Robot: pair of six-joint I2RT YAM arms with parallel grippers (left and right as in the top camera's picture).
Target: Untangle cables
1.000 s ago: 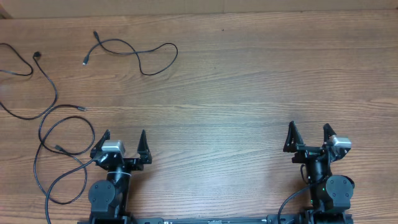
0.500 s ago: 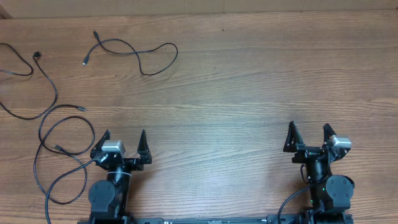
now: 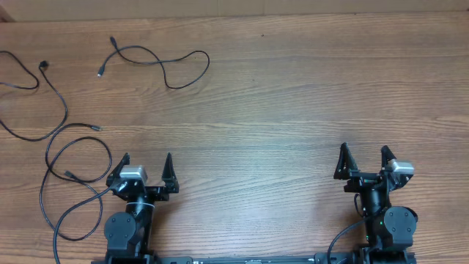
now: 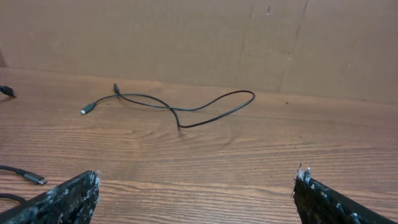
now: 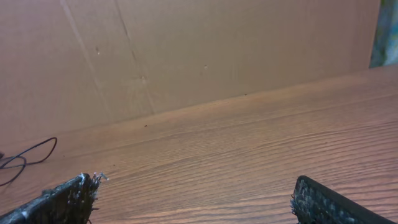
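- Far left edge: the looped cables (image 3: 48, 155) sprawl from upper left down to lower left, with strands crossing.
- Upper left: a short cable (image 3: 163, 67) lies apart from them in a loose curl on the table (image 3: 278, 110).
- Lower left: the left gripper (image 3: 146, 158) has its jaws spread wide and empty.
- Lower right: the right gripper (image 3: 363, 150) is likewise spread wide, holding nothing.

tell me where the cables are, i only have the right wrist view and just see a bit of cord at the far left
Observer: Overhead, one short cable lies alone toward the upper left, apart from the others.
Operator: any tangles
Observer: Longer cords loop over one another at the left edge, beside the left gripper.
Operator: is it holding anything
Observer: No, its jaws stand open with nothing between them.
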